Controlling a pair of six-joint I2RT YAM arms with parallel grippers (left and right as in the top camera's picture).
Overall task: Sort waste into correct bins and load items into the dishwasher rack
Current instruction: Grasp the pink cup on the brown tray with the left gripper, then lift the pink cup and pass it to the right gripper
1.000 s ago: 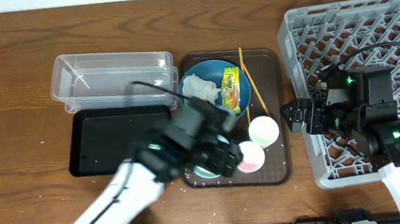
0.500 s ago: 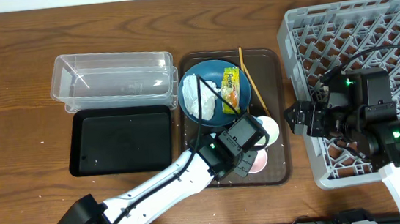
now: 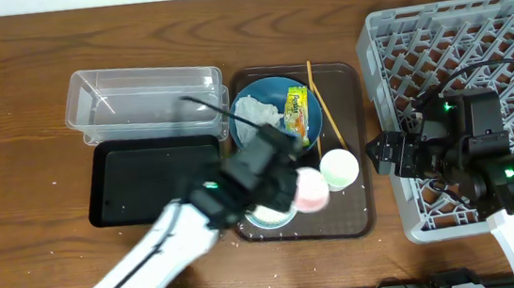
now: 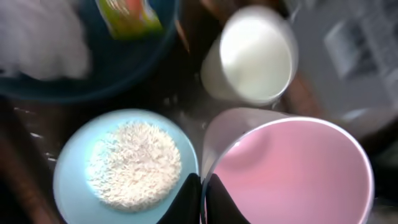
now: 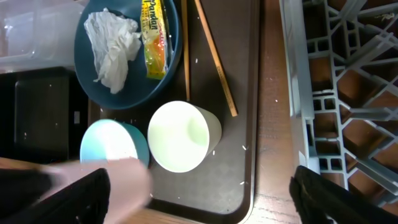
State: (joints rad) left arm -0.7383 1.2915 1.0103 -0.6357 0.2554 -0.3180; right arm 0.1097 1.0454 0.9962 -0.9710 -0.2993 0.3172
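1. The plate (image 3: 266, 91) is blue, the tissue (image 3: 256, 114) white, the wrapper (image 3: 297, 112) yellow-green with orange print
2. The pink-lined cup (image 4: 292, 168) and green-lined cup (image 5: 180, 137) are white outside
3. The bowl (image 4: 71, 186) is pale blue inside, its rice (image 4: 134, 165) white
4. The serving tray (image 3: 342, 89) is dark brown, the bin tray (image 3: 152, 181) black, the tub (image 3: 144, 103) clear
5. The rack (image 3: 455, 35) is grey latticework; the table (image 3: 20, 138) brown woodgrain

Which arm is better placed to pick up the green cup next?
Right, probably. The right gripper is open, empty and just beside the green cup, facing it. The left gripper is shut on the pink cup at its rim.
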